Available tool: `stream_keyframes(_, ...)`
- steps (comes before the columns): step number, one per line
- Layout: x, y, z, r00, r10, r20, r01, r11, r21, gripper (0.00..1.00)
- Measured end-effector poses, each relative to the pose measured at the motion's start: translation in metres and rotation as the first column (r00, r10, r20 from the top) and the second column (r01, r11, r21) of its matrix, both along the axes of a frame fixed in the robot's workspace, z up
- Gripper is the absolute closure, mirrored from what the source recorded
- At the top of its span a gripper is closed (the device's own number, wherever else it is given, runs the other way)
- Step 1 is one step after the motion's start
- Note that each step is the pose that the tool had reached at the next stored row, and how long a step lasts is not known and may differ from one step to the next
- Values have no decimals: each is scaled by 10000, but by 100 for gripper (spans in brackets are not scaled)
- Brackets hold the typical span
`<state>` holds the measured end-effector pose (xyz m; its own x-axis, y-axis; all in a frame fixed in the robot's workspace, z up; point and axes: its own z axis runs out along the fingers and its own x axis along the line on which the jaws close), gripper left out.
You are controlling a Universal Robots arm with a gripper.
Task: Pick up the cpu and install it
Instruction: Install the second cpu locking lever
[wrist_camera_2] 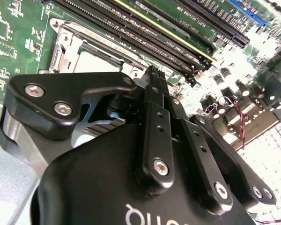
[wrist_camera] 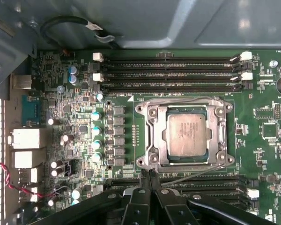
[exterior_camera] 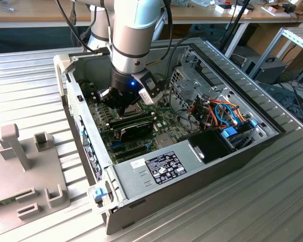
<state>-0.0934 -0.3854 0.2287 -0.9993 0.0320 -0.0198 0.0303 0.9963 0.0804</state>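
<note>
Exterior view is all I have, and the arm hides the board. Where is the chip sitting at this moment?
Observer: In the first wrist view the cpu lies flat inside the socket frame, with its metal top up.
Operator: Is the gripper holding it?
Observer: No. The gripper is shut with nothing between its fingers, and it is apart from the cpu.
Operator: Where are its tips, then?
Observer: Just outside the frame, at the edge of a row of memory slots.

Socket (wrist_camera_2: 91,58) half behind pincer (wrist_camera_2: 153,75)
</note>
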Motion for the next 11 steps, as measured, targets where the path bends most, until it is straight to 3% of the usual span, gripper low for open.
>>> stream_keyframes(1, 0, 0, -11, 10000, 0, 1, 0, 10000, 30, 89)
stream_keyframes(11, -23, -1, -155, 10000, 2, -1, -2, 10000, 64, 89)
